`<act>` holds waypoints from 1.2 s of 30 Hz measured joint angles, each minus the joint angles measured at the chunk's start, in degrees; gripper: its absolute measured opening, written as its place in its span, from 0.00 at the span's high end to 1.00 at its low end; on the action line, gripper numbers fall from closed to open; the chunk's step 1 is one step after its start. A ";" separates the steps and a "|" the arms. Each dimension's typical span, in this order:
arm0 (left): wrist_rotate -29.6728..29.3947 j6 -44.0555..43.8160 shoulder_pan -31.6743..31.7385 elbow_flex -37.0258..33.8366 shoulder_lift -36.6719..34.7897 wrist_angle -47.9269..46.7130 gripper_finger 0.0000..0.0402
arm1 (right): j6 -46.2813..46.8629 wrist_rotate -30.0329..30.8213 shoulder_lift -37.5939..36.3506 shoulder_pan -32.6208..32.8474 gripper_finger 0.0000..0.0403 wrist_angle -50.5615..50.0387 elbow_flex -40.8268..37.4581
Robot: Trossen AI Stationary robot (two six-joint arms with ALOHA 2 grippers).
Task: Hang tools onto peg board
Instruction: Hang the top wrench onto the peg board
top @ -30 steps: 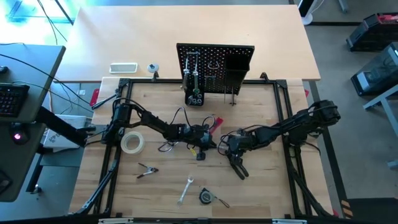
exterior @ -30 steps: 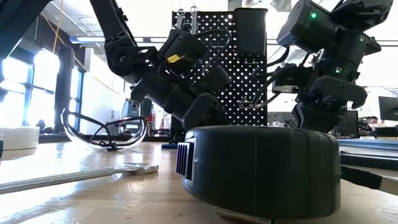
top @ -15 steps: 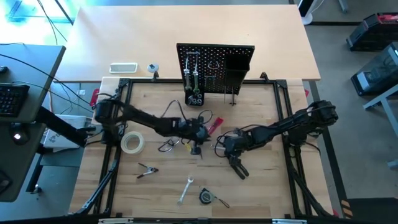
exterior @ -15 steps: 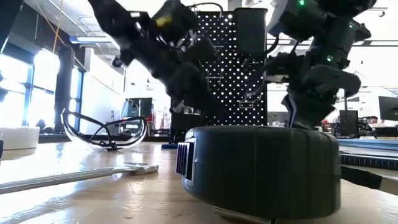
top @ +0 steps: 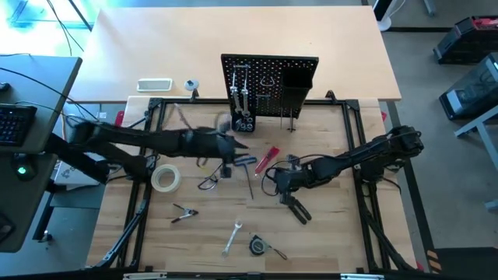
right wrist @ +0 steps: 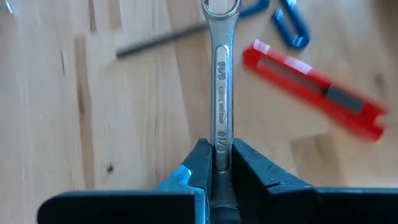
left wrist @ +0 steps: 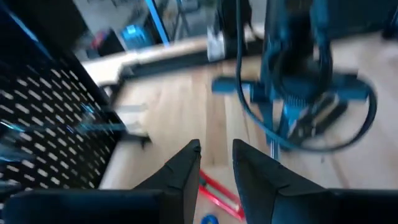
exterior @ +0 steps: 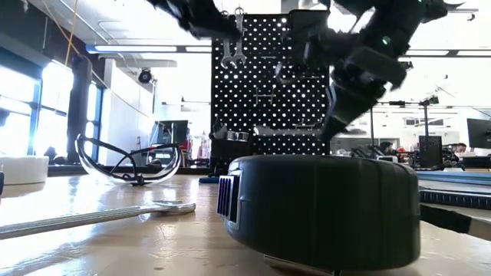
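Observation:
The black peg board [top: 268,84] stands upright at the table's far side, with silver wrenches [top: 240,89] hanging on its hooks and a black bin [top: 296,81] on its face. My right gripper [top: 272,177] is at mid table, shut on a silver wrench [right wrist: 221,74]. My left gripper [left wrist: 216,167] is raised near the board's left part, open, with nothing between its fingers. A red-handled tool [top: 264,158] and a blue-handled tool [top: 245,162] with a thin metal shaft [right wrist: 161,40] lie flat on the table between the two grippers. My right gripper pinches the wrench's shaft [right wrist: 221,146] between its two fingers, which lie along the shaft. The end toward the wrist is hidden between the fingers. The ring end [right wrist: 221,9] sticks out well beyond the fingertips, over the table beside the red-handled tool.
On the table's left are clear glasses [top: 208,183] and a pale tape roll [top: 165,179]. Nearer the front edge lie small pliers [top: 184,213], another wrench [top: 232,237] and a black tape measure [top: 258,246]. A thin tool lies beside the tape measure.
My left gripper has risen quickly from the tools at mid table and drawn back toward the table's far left, near the peg board. My right gripper has risen a little and shifted slightly left, its hold on the wrench kept.

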 joint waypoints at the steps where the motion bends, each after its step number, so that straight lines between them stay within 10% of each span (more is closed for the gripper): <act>1: 0.00 0.00 0.00 0.00 -1.87 -0.24 0.78 | -0.49 1.37 0.00 0.06 0.92 0.01 0.84; 11: 0.24 -4.21 -0.35 -5.90 -14.36 7.41 0.78 | -7.09 19.64 -0.08 0.64 0.92 -0.38 12.21; 19: -0.53 -11.25 -0.74 -23.49 -17.25 39.11 0.78 | -11.70 34.60 -0.11 3.52 0.92 -0.25 20.04; 26: -2.66 -13.98 -2.16 -34.42 -7.38 72.64 0.78 | -11.45 41.12 -0.13 5.62 0.92 1.58 20.99; 36: -4.72 -14.79 -3.83 -28.79 10.58 88.07 0.78 | -12.06 41.42 -0.02 5.63 0.91 8.22 18.91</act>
